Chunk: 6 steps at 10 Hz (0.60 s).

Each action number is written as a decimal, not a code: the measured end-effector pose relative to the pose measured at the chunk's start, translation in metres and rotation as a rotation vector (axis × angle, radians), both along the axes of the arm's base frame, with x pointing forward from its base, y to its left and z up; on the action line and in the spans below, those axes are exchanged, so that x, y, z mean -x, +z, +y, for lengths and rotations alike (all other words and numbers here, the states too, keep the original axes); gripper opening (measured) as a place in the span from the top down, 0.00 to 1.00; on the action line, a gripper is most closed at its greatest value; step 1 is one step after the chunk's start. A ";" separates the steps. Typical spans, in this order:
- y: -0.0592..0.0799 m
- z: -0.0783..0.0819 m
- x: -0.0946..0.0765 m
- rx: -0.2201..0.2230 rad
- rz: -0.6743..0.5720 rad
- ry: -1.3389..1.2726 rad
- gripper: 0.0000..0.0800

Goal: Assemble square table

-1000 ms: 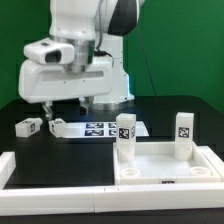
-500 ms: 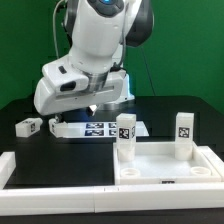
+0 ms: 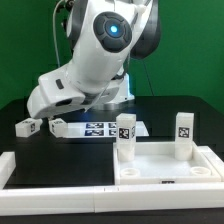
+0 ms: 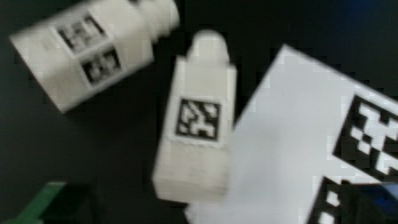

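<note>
1. At the exterior view's left, near that edge of the worktop, you have the outer loose leg (image 3: pixel 28 126) lying on its side: a small white block with a tag.
2. Just beside it lies the inner loose leg (image 3: pixel 57 127), also on its side, tag upward, up against the marker board (image 3: pixel 100 129).
3. The gripper (image 3: pixel 50 112) hangs over these two legs with its jaws apart, holding nothing; the arm's body blocks your view behind them.
4. Toward the front corner at the exterior view's right sits the square slab (image 3: pixel 165 183), white with a raised rim.
5. In it stand the first upright leg (image 3: pixel 125 137) and the second upright leg (image 3: pixel 184 133), well apart.
6. The border rail (image 3: pixel 60 188) runs along the front edge.
</note>
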<state>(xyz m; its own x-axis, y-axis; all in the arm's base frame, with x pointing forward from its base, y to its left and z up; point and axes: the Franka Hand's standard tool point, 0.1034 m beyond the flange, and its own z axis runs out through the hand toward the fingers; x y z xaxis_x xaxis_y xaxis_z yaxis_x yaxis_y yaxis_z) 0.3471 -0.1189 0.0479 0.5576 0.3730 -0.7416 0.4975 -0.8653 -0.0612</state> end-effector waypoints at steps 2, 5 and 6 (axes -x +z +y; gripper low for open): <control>0.000 0.002 0.000 -0.001 0.002 0.004 0.19; -0.002 -0.001 0.004 0.019 0.004 -0.018 0.19; -0.010 -0.009 0.015 0.069 0.026 -0.062 0.19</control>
<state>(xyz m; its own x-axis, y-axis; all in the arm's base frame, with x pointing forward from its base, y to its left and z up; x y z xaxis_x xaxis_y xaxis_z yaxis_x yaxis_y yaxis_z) 0.3323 -0.1281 0.0378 0.5584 0.2863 -0.7786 0.4421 -0.8969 -0.0127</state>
